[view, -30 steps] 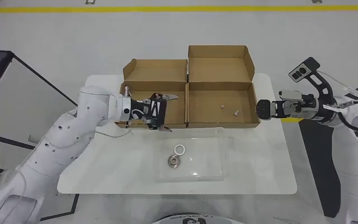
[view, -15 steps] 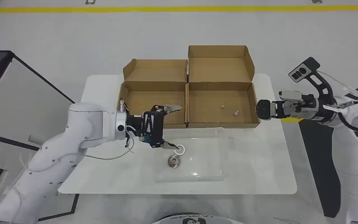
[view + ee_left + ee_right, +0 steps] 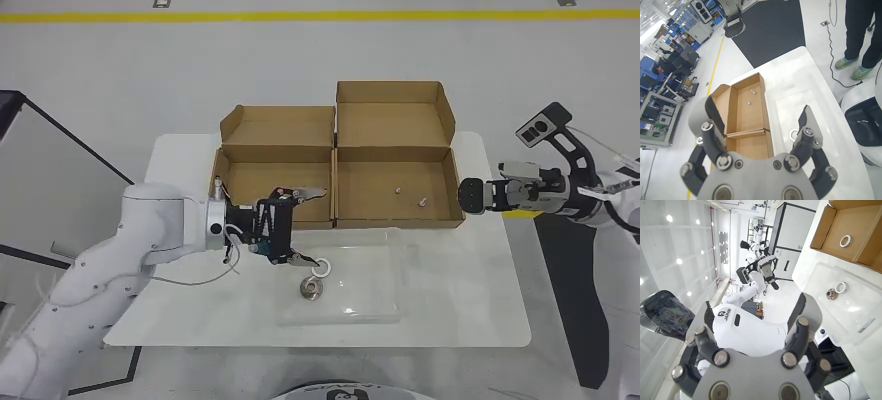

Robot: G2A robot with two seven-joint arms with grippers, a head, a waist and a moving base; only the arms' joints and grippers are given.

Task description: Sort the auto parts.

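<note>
- The left gripper [image 3: 315, 226] has its two fingers spread wide apart, and nothing is between them.
- One of its fingers is over the inside of the left box [image 3: 262, 182]. The other is over the back left part of the clear tray [image 3: 402, 292], just beside a white ring [image 3: 323, 267]. I cannot tell if this finger touches the ring.
- The white ring lies flat inside the tray, near the tray's back edge. A metal hub [image 3: 311, 289] with a round flange stands close to it, a little nearer to the robot, and the two look to be touching.
- The right gripper [image 3: 755, 303] is also spread open and holds nothing. It is at the right edge of the table [image 3: 460, 300], just beside the outer wall of the right box [image 3: 380, 205].
- The two cardboard boxes stand side by side behind the tray, lids folded back, with their inner walls touching.
- In the right box lie two small bolts [image 3: 398, 187], a little apart from each other.
- In the left box lies a second ring [image 3: 846, 241], flat on the bottom.
</note>
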